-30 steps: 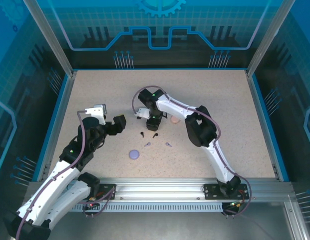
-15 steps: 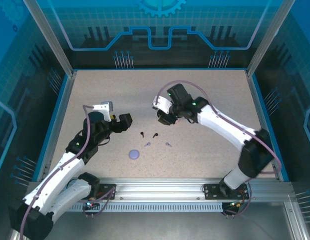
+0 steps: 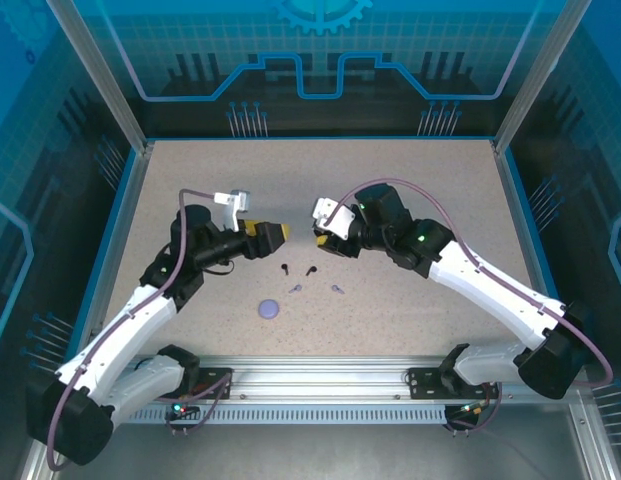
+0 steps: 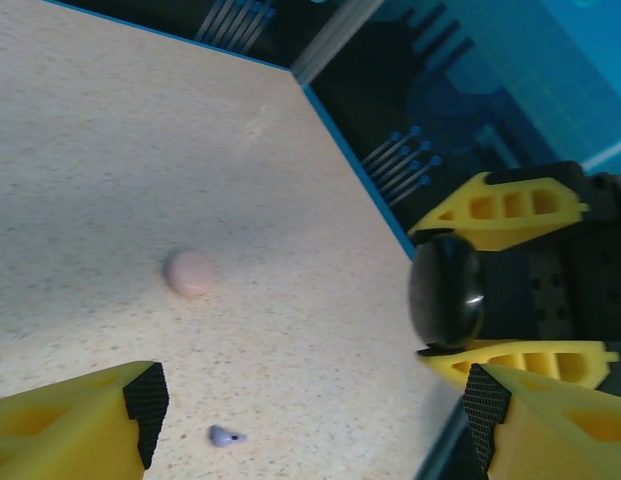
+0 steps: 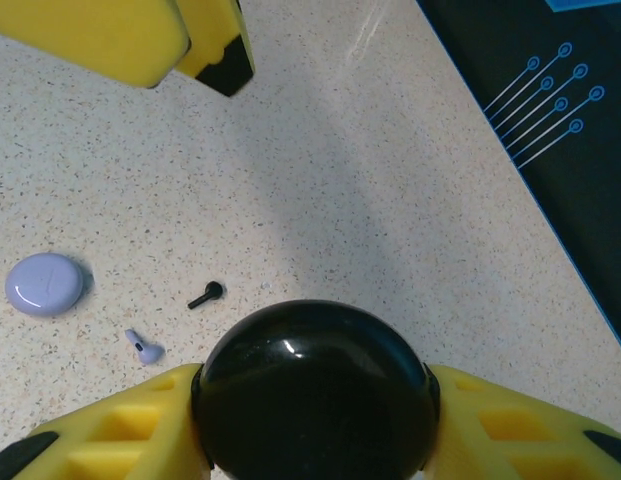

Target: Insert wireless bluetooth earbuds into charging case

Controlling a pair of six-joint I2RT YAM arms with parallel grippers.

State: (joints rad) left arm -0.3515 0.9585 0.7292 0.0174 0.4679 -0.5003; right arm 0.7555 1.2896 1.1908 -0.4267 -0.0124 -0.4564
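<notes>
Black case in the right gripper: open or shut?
Shut: the black case is one smooth dome, no lid raised, clamped in the right gripper.

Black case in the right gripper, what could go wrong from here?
The black case is round and glossy, so it could slip from the right gripper. The open left gripper sits close opposite; the two might clash. A drop could scatter the earbuds lying nearby on the table.
</notes>
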